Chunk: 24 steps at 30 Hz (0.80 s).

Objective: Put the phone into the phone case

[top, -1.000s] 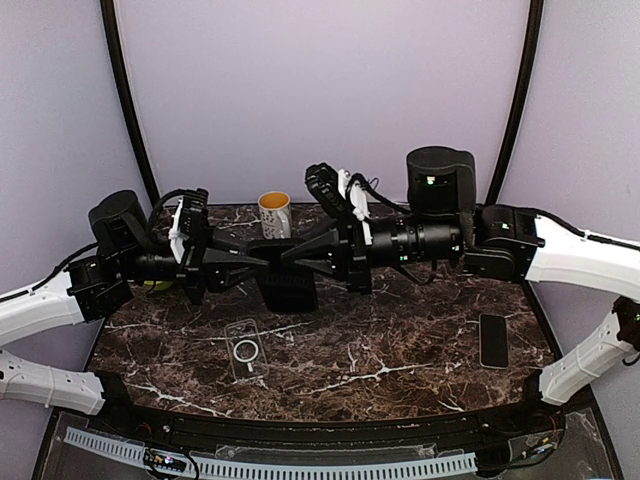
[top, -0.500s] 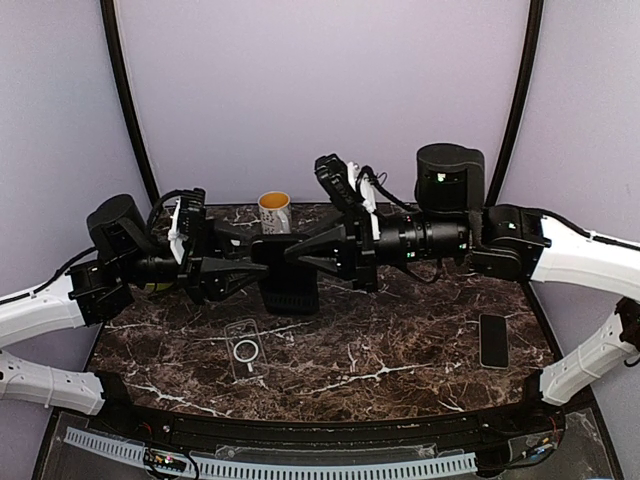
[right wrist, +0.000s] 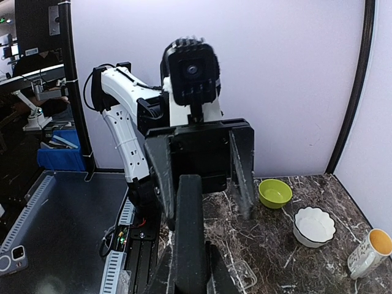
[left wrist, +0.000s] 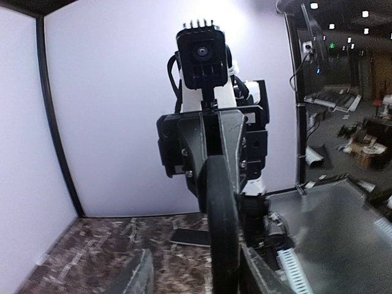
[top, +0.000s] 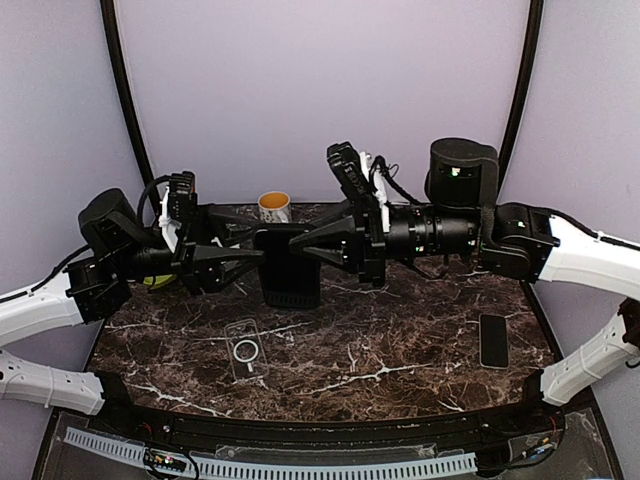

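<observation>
- Phone (top: 290,285) is up in the air btwn both arms, well above the tabletop (top: 400,340)
- right claw (top: 305,246) is clamped on its upper part, coming in from the right
- left claw (top: 258,243) is spread open, fingers either side of the phone, no grip afaict
- phone case (top: 246,349) lies flat on the tabletop below, slightly left, clear w/ white ring
- 2nd black phone (top: 493,340) lies flat near the right edge

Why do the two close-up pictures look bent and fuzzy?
Left wrist view: the wide lens bows the black corner post, the flat black phone is soft, glare whitens the lilac wall up top. Right wrist view: the left claw's fingers blur, the yellow-green bowl is sharp. Top view: even light.
</observation>
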Each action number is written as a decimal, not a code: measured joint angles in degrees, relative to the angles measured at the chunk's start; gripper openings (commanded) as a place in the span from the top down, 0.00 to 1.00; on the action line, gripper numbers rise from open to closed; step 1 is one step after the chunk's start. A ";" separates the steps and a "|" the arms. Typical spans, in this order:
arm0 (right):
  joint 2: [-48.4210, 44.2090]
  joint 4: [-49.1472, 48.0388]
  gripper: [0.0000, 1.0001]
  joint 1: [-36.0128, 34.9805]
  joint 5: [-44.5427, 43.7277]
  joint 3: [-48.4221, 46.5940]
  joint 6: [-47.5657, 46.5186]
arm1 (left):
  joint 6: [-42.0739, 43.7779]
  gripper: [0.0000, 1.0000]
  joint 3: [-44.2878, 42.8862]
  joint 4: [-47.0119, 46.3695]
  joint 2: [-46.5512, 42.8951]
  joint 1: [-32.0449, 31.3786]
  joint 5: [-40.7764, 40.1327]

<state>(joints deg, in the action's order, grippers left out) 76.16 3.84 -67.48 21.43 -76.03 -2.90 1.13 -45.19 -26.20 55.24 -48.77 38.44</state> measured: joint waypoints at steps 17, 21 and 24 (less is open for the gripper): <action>0.02 -0.61 0.48 0.42 -1.73 0.17 -0.07 | -6.99 1.00 -1.22 -4.28 1.57 -0.31 1.40; -0.81 -2.38 0.44 1.01 -2.45 3.37 0.81 | -9.99 1.00 -0.31 -7.02 1.60 -0.31 0.85; -1.14 -2.62 0.55 1.95 -2.62 6.75 2.23 | -11.85 1.00 -0.28 -8.87 1.60 -0.31 0.22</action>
<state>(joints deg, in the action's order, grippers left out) 75.02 1.21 -65.54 18.81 -69.28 -0.67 -10.72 -45.47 -35.07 56.84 -49.08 38.65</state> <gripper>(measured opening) 0.544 0.058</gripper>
